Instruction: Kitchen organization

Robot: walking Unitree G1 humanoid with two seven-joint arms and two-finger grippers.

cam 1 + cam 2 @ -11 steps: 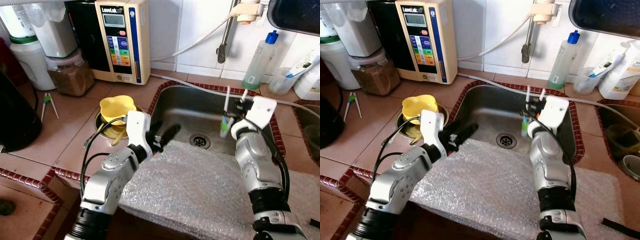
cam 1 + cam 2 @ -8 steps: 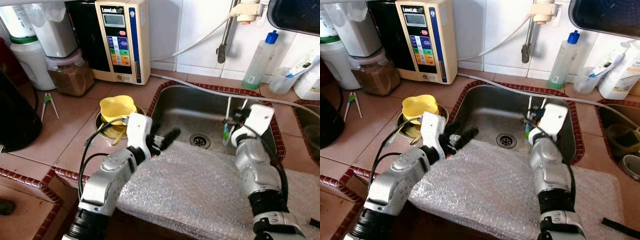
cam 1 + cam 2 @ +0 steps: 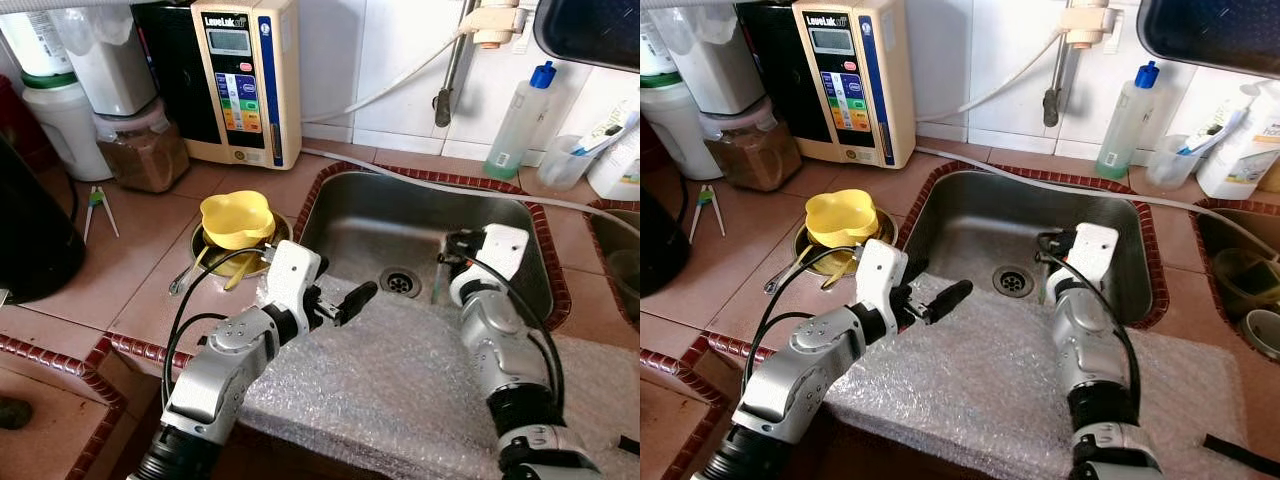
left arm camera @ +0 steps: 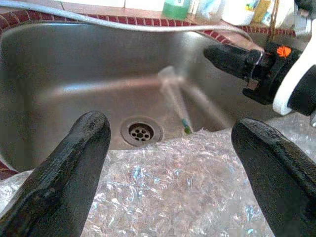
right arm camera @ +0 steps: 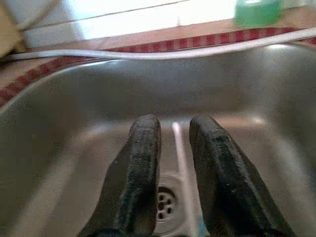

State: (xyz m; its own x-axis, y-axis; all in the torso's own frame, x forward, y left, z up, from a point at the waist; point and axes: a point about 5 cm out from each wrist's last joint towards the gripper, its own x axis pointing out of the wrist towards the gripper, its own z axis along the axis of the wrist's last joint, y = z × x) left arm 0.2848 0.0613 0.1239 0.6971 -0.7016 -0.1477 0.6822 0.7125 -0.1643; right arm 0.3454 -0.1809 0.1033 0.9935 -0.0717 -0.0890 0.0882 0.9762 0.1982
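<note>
Left eye view: the right gripper (image 3: pixel 447 250) is low inside the steel sink (image 3: pixel 350 205). A "LeveLuk" water ionizer (image 3: pixel 244 80) stands against the wall. A yellow bowl (image 3: pixel 235 218) sits in a metal bowl on the counter.

Left wrist view: the left gripper (image 4: pixel 173 148) is spread wide over bubble wrap (image 4: pixel 163 197). A blurred pair of joined chopsticks slants in the sink, green head down near the drain (image 4: pixel 141 132).

Right wrist view: the right gripper's fingers (image 5: pixel 143 163) sit narrowly apart with a pale chopstick running lengthwise between them; actual grip unclear.
</note>
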